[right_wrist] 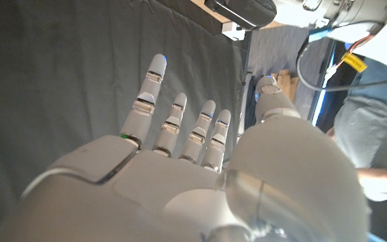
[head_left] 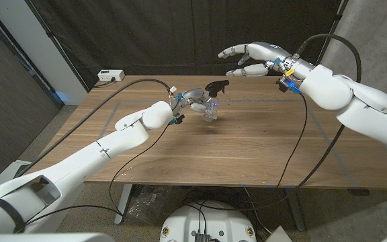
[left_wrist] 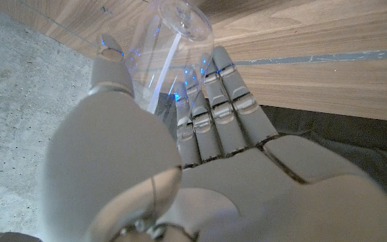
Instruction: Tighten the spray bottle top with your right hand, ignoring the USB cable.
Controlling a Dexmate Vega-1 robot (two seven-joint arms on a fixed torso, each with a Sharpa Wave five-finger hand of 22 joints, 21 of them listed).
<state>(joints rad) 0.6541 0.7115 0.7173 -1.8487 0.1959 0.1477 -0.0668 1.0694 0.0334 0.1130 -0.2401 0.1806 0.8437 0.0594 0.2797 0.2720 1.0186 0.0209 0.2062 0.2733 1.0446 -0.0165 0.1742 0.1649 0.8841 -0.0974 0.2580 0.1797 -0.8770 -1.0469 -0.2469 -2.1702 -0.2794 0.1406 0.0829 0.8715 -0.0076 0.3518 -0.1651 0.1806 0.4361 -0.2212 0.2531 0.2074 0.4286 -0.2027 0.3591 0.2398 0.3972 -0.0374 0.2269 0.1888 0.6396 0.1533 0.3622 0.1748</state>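
Left hand (head_left: 192, 99) grips clear plastic spray bottle (head_left: 211, 109), black trigger top (head_left: 218, 86), above grained wooden table (head_left: 247, 148). Right hand (head_left: 250, 59) raised just right of centre, glossy fingers spread, empty.

Head camera looks down from above across the wooden counter (head_left: 247, 141). Left wrist camera sits close behind the left hand (left_wrist: 200, 168), sharing that counter; right wrist camera faces a dark curtain (right_wrist: 59, 74).

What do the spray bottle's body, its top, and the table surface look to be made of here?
Spray bottle: body looks like clear glossy plastic; the left wrist view shows the dip tube and wood through it. Its top: black, probably matte plastic. Table: brown wood or wood veneer, visible grain, satin sheen. Left hand holds the bottle.
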